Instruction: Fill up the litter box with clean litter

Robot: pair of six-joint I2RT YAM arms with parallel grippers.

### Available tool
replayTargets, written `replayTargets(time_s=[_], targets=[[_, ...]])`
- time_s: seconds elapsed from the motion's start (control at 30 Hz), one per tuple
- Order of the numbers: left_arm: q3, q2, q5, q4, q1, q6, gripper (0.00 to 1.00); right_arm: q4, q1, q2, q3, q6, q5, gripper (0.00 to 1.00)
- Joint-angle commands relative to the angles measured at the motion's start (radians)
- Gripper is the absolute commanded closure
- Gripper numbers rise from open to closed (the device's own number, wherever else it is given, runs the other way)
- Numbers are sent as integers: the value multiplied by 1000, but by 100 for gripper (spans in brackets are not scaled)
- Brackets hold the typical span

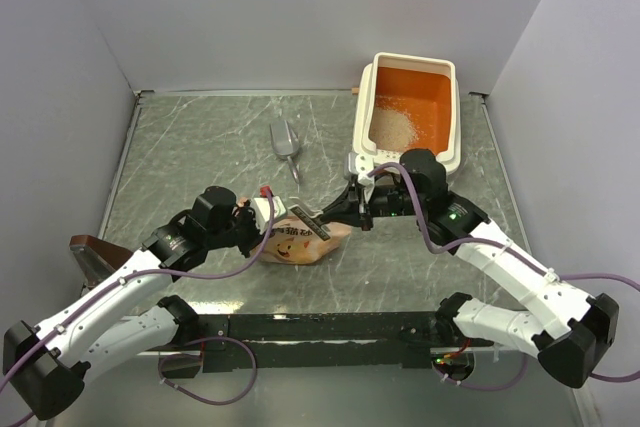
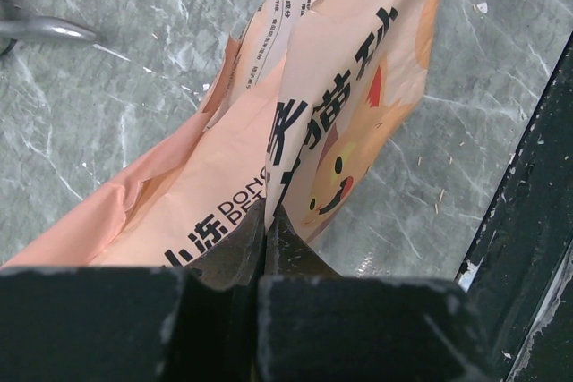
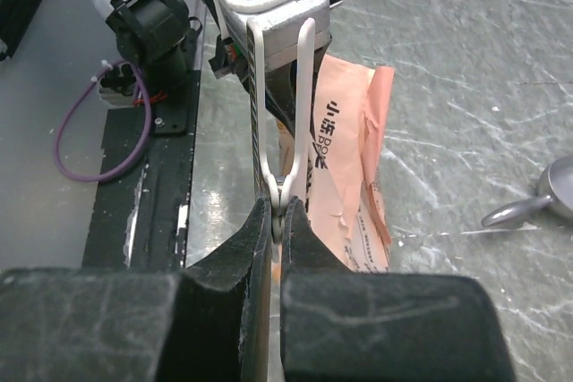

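Litter box (image 1: 425,92), orange inside, cream rim, far right, clean litter (image 1: 392,127) seemingly heaped inside

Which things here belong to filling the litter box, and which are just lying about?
In use: litter box; litter in it; bag, pinched by left claw; open clip, held by right claw.
Lying about: scoop; brown thing far left.

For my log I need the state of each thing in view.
Orange plastic litter box with cream rim: upright, partly filled.
Pale granular litter: small heap inside box.
Grey metal scoop: lying flat, untouched.
Pink-orange printed paper bag: crumpled, standing up.
Left gripper: shut on bag.
Right gripper: shut on hinge end of open clip.
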Motion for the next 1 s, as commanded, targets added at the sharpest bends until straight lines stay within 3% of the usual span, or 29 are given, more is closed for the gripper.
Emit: replayTargets(time_s=[0.0, 0.53, 0.97], targets=[[20, -44, 87, 133, -3, -14, 99, 44, 2, 33, 44, -63, -37, 100], [27, -48, 83, 133, -2, -19, 99, -25, 14, 114, 16, -168, 48, 100], [41, -48, 31, 126, -2, -42, 99, -424, 120, 249, 222, -375, 228, 100]])
